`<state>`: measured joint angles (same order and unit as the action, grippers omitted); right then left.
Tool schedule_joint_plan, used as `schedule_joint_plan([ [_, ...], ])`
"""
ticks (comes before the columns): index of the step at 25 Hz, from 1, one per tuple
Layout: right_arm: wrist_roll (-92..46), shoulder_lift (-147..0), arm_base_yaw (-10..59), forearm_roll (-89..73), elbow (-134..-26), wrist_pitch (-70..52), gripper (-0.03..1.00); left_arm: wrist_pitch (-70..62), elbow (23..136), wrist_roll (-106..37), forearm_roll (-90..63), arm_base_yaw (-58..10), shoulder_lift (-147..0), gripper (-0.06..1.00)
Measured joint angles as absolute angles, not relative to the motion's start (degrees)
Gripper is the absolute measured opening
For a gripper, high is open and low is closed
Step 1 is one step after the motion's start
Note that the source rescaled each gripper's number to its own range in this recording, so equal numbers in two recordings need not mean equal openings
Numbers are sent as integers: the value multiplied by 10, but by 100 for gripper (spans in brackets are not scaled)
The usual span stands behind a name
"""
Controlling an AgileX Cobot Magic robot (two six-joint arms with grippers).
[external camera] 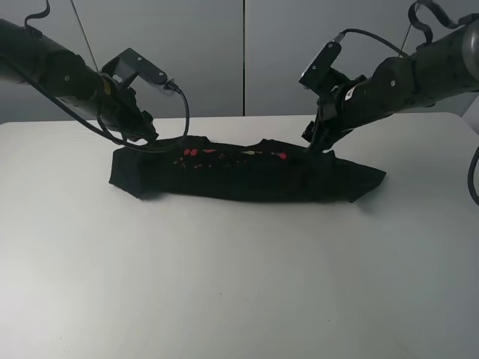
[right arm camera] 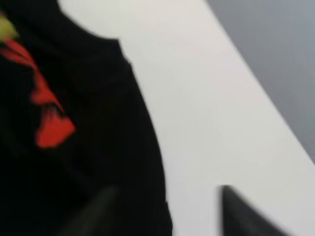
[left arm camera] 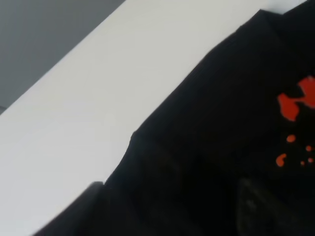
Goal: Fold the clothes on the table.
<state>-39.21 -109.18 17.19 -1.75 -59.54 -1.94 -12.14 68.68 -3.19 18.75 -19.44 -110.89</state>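
A white table (external camera: pixel 224 284) is seen from high in front, with a grey wall (external camera: pixel 224 52) behind its far edge. A black T-shirt (external camera: pixel 247 176) lies on the table as a long, narrow, bunched band running parallel to the far edge. It sits nearer that edge than the near one, roughly midway between the left and right edges and well apart from every corner. Red and yellow printed characters (external camera: pixel 232 155) show in a row along the band's far side. Two dark robot arms reach down from the upper left and upper right. The left gripper (external camera: pixel 148 133) is low at the far side of the shirt's left end, touching the cloth or just above it (which of the two cannot be told). Its wrist camera shows black fabric with red marks and bare table beside it. The jaws are faint against the dark cloth, but they are parted. The right gripper (external camera: pixel 318 142) is low at the far side of the shirt near its right end. In its wrist view, two blurred dark fingers (right arm camera: pixel 246 216) stand well apart, so the jaws are parted. One finger is over the black cloth and the other over the bare white table, with the shirt's edge between them.
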Motion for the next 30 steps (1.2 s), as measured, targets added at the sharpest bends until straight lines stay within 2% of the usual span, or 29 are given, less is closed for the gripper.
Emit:
schedule_joint_plan([
  [1,-383,-1093,172,-34,-595,-15,84,-116,687,-19,188,-194,-1109,91],
  [2,-371,-1093,172,-53,-595,-14,93,-115,687,0,188,-193,-1109,95],
  [4,-346,-1093,172,-115,-595,-24,98,-130,687,55,188,-189,-1109,96],
  [11,-233,-1096,143,-213,-634,-203,100,-338,773,125,141,-167,-1119,96],
  [19,-101,-1096,141,-159,-743,-396,100,-491,901,67,34,-157,-1203,96],
  [23,-63,-1096,140,-142,-768,-451,100,-523,931,60,0,-149,-1251,96],
  [30,-5,-1096,140,-104,-768,-466,100,-538,933,59,-7,-143,-1289,96],
])
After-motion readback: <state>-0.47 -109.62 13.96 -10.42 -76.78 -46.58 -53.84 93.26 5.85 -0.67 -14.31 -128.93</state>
